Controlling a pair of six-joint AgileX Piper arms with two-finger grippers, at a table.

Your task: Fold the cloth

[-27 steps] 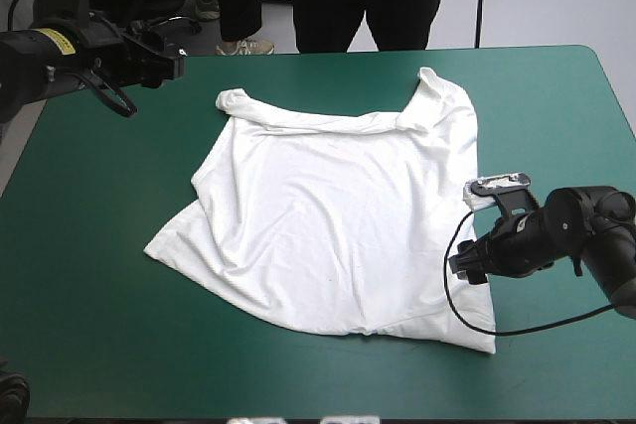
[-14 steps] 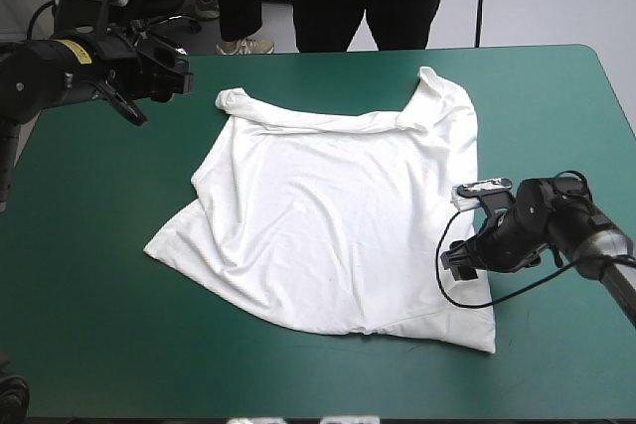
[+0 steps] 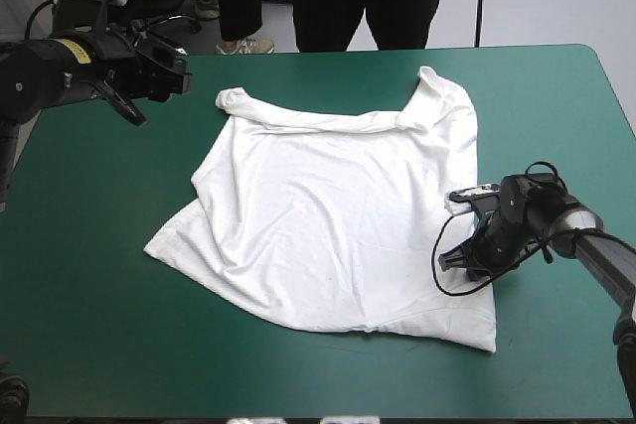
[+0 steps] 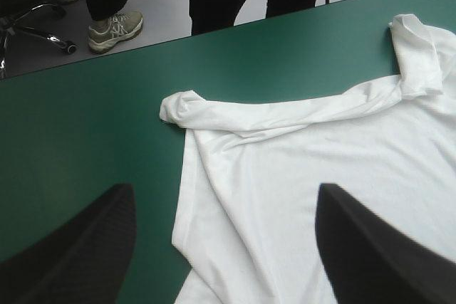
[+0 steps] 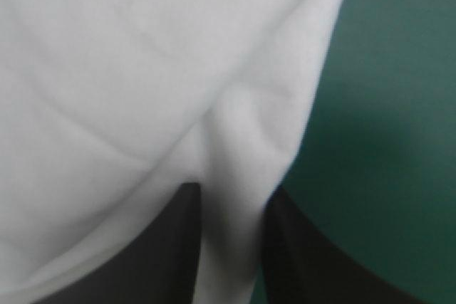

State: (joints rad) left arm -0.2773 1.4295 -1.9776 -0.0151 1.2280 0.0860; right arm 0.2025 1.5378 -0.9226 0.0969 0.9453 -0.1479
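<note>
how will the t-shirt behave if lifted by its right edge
Probably floppy: the T-shirt lies wrinkled, its far edge rolled, so it should sag from the right jaws pinching its edge. Likely light, being thin. It may drag across the cover, folding on itself.

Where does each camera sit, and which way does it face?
High view: above and behind the robot, looking down at the table and spread T-shirt; left gripper and right gripper show.
Left wrist view: on the left wrist, facing the T-shirt's far edge between its open fingers.
Right wrist view: on the right wrist, close on T-shirt pinched between its fingers.
All share the T-shirt.
</note>
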